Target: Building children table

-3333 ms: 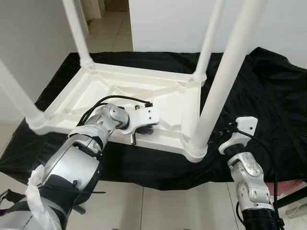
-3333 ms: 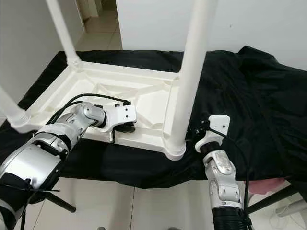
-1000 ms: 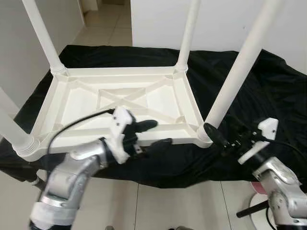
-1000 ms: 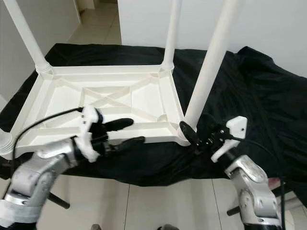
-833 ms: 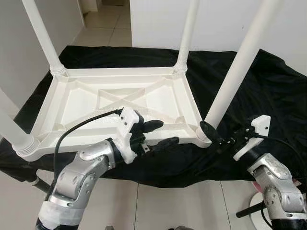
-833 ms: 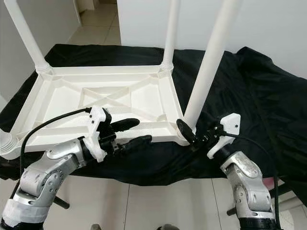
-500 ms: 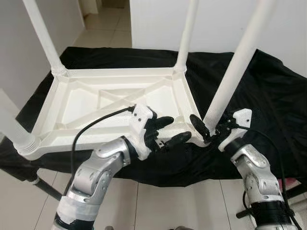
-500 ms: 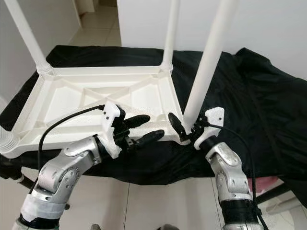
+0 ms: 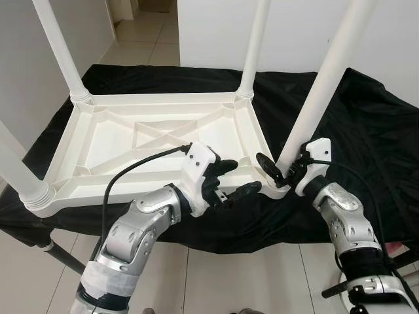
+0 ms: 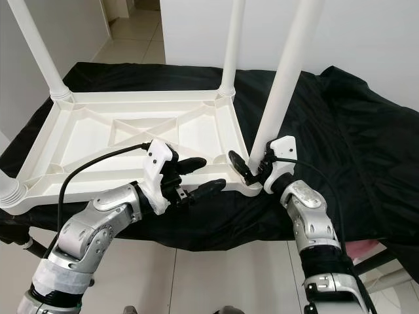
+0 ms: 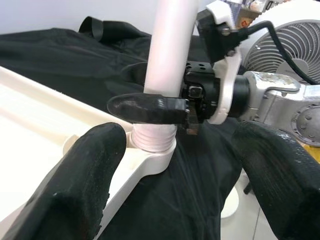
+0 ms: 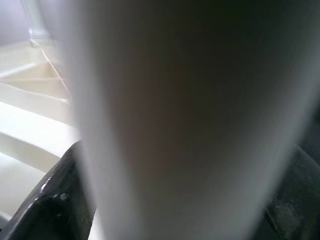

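All four legs [image 9: 322,85] stand in the upturned table [image 9: 150,140] — my right tool [image 10: 251,171] straddles the near leg's base without clamping, my left tool [image 9: 229,180] gapes empty beside it — flipping remains.

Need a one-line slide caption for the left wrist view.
Right pincer straddles the near table leg just above its socket; open left pincer faces it.

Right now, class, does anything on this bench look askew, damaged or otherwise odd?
Nothing looks damaged. The white plastic children's table lies upside down on the black cloth, legs up, and the near-right white leg leans slightly from its socket, the right gripper around its base.
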You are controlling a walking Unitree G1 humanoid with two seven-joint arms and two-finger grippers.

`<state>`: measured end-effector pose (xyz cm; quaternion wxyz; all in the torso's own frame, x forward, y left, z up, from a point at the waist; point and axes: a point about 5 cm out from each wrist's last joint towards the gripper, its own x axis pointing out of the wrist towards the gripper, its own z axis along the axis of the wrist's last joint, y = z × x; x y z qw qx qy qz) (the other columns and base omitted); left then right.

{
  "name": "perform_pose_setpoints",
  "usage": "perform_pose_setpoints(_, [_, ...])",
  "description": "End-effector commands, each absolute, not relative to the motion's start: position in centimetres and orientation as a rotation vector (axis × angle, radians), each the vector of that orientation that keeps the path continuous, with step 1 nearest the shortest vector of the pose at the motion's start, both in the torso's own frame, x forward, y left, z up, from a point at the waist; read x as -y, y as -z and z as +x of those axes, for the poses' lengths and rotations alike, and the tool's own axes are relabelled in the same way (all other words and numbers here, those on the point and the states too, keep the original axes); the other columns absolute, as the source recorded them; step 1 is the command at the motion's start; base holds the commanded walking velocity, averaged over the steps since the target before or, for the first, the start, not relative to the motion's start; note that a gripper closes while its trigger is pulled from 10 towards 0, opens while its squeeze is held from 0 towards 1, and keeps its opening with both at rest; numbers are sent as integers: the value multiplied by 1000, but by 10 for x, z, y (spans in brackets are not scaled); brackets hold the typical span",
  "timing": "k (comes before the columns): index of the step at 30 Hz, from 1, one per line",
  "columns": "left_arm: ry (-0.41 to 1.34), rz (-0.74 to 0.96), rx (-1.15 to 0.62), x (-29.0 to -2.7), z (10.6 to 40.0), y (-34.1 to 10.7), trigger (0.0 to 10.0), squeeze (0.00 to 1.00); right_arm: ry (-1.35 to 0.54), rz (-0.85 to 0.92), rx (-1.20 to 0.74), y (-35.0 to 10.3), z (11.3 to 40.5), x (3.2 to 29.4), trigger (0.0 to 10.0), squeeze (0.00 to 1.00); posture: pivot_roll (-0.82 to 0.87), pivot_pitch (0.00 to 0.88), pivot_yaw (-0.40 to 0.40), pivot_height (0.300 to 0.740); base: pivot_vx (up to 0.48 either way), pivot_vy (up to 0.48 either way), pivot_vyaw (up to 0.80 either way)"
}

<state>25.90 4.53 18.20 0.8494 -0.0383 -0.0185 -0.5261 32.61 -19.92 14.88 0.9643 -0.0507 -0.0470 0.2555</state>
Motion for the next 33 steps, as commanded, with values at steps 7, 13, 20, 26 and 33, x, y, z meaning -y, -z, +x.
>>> perform_pose_setpoints(7, [1108,-52,22,-41,256,-172,10000,0,-538,-149,67,-142,328,207,4431,0,-43,0,-39,740,0,0,0])
perform_pose_setpoints(13, [1106,-3,2,-44,258,-167,10000,0,-507,-145,48,-137,328,213,0,0,-47,0,-33,740,0,0,0])
perform_pose_setpoints(20, [1088,93,9,-46,259,-161,10000,0,-386,-52,39,-129,325,213,10000,0,-47,0,-30,740,0,0,0])
perform_pose_setpoints(26, [1051,71,41,-49,263,-163,10000,0,-203,14,70,-126,318,204,10000,0,-52,0,-29,740,0,0,0])
perform_pose_setpoints(33, [1047,39,64,-43,264,-166,10000,0,58,112,30,-113,307,192,10000,0,-59,0,-30,740,0,0,0])
